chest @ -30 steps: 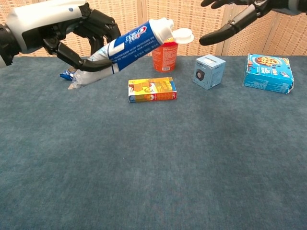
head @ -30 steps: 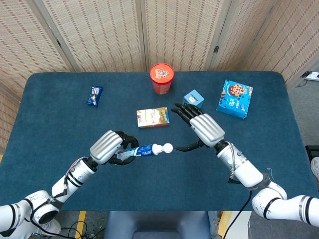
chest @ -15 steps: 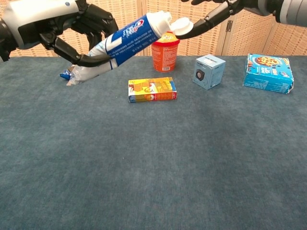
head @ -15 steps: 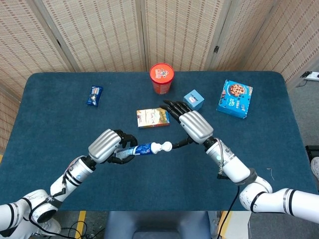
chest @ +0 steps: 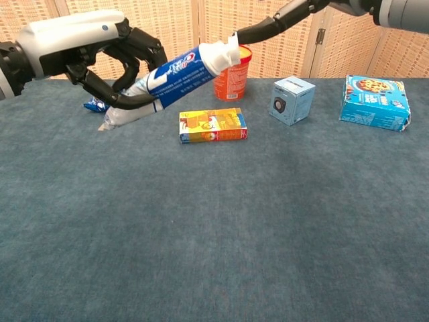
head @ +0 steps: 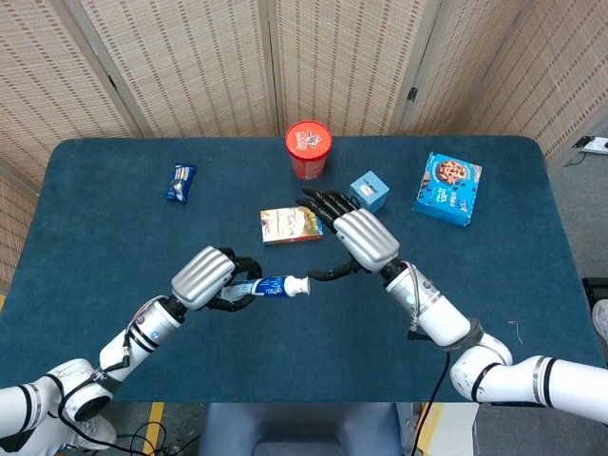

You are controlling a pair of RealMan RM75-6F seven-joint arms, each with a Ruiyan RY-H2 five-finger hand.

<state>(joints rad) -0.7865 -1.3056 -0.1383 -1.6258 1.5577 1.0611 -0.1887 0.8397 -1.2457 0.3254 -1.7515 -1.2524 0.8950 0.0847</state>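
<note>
one toothpaste tube (head: 269,286) is held above the table (head: 114,247) in the left hand (head: 207,277), fingers wrapped round its body. the right hand (head: 359,239) has fingers spread, its thumb at the tube's cap end, gripping nothing. beyond lie one yellow box (head: 291,224), one small blue box (head: 369,188), one cookie box (head: 447,188), one snack packet (head: 180,181) and one red cup (head: 308,149) near the far edge. bare cloth spreads along the near edge.

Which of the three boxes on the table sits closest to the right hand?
The yellow box, lying flat just left of the right hand. The small blue cube box is slightly further; the cookie box lies far right.
</note>
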